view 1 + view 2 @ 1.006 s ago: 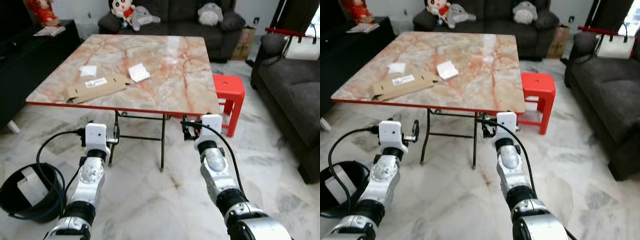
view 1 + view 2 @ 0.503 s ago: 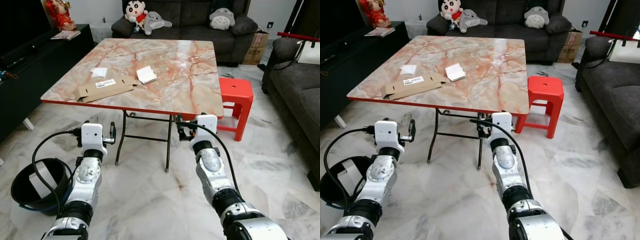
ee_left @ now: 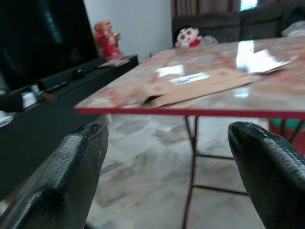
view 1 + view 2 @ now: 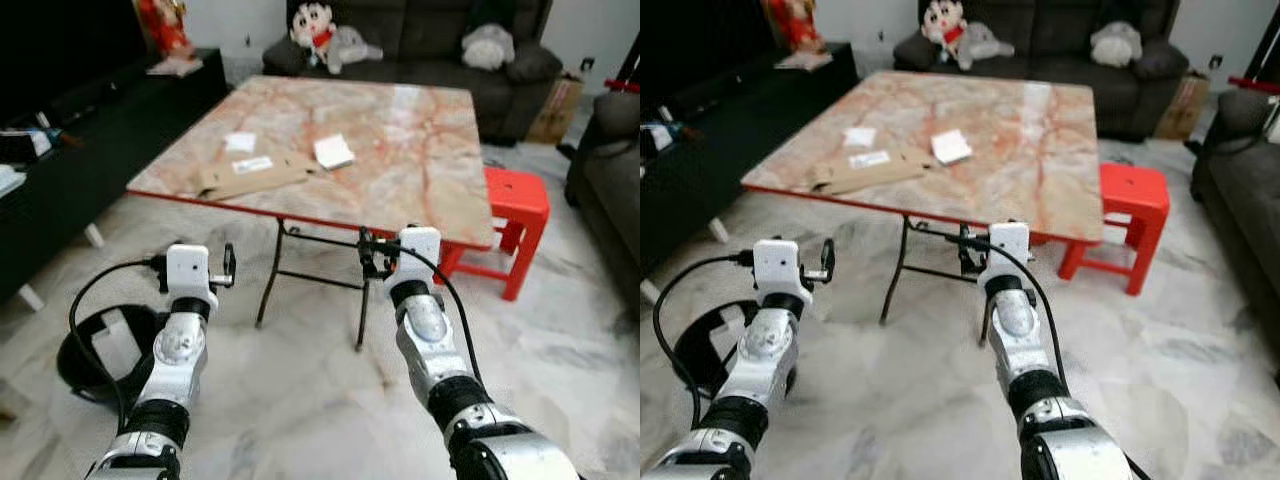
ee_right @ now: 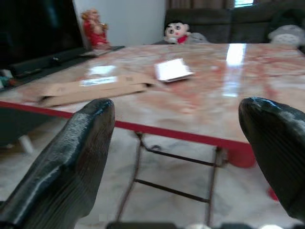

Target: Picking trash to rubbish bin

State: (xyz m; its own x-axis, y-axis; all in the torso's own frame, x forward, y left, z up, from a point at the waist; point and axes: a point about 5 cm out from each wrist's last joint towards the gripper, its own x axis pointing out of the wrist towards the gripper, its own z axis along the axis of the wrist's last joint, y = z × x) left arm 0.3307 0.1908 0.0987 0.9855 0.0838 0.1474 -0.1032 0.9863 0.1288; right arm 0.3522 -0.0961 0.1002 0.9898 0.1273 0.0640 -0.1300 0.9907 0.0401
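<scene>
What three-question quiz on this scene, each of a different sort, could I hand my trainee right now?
1. True or false: the flattened cardboard lies on the marble table.
2. Where is the black bin? A) on the table B) on the floor at the robot's left C) on the red stool
3. Fill in: both the left hand and the right hand are ____ and hold nothing.

Key: 1 true; 2 B; 3 open.
</scene>
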